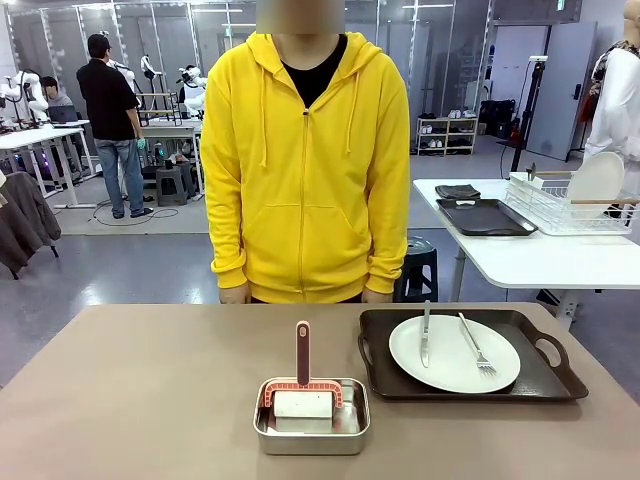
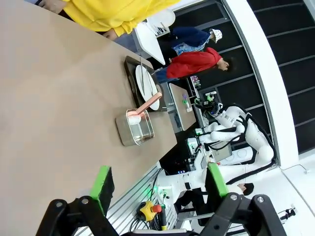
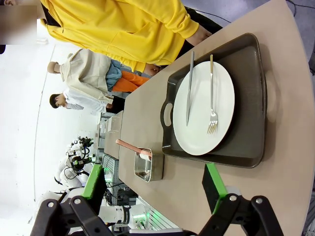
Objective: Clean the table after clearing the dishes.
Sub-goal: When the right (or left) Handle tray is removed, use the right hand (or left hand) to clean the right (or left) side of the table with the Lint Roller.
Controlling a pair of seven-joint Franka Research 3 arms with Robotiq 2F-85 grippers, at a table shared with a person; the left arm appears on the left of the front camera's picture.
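On the tan table (image 1: 140, 400) a black handled tray (image 1: 530, 385) carries a white plate (image 1: 452, 353) with a knife (image 1: 425, 335) and a fork (image 1: 476, 347) lying across it, right of centre. The same tray (image 3: 248, 142), plate (image 3: 202, 115), knife (image 3: 188, 88) and fork (image 3: 211, 96) appear in the right wrist view, just beyond my open right gripper (image 3: 154, 181). My left gripper (image 2: 160, 182) is open over bare table (image 2: 44, 113), well short of the plate (image 2: 145, 84). Nothing sits between either pair of fingers.
A steel pan (image 1: 311, 417) holding a pink-handled white roller (image 1: 303, 385) stands at the front middle. A person in a yellow hoodie (image 1: 305, 160) stands at the far edge, hands down. A white side table (image 1: 530, 255) with a dish rack is behind on the right.
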